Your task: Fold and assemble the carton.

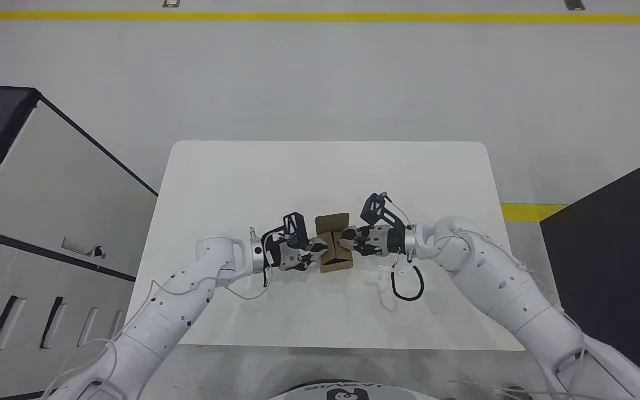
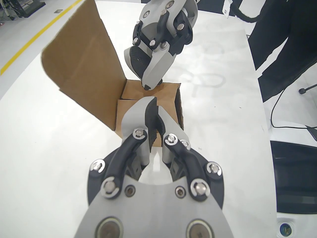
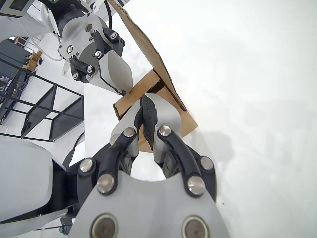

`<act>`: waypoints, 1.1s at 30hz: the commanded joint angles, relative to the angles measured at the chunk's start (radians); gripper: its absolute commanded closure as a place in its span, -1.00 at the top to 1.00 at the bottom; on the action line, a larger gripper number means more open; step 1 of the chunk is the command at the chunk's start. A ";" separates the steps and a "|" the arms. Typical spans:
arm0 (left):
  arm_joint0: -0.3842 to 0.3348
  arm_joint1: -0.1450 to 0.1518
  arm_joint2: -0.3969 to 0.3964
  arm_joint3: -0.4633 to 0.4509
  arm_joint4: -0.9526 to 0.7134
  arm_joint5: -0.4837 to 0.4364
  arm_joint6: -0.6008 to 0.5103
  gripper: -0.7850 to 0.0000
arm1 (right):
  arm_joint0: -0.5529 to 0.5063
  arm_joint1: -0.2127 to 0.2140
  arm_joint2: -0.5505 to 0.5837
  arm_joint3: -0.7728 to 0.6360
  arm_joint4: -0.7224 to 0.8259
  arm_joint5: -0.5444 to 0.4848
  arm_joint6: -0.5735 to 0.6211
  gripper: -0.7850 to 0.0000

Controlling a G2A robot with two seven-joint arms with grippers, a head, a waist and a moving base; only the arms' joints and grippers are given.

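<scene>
Table (image 1: 430,170): one carton (image 1: 332,256), two end effectors (image 1: 306,253) (image 1: 346,240)

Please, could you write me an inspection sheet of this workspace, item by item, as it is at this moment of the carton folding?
Surface: white table, faint marks near the work.
Job's things: brown carton at the table's centre; one large flap stands up, open.
Clutter: nothing seen.
Grippers: left gripper and right gripper are each shut on nothing, tips at the carton's folded-in flaps, on opposite sides.
Cables: black cable loops by the right arm, over the table.
Surroundings: yellow floor line; cabinet beside the table.
</scene>
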 commanded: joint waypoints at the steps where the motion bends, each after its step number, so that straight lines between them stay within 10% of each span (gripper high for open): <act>1: 0.003 0.002 -0.004 -0.008 0.000 -0.004 0.008 -1.00 | -0.003 0.001 0.004 -0.004 -0.003 -0.001 -0.003 -1.00; 33: 0.008 0.003 0.005 -0.016 0.010 0.013 0.000 -1.00 | -0.022 -0.004 0.025 -0.025 -0.029 0.000 0.010 -1.00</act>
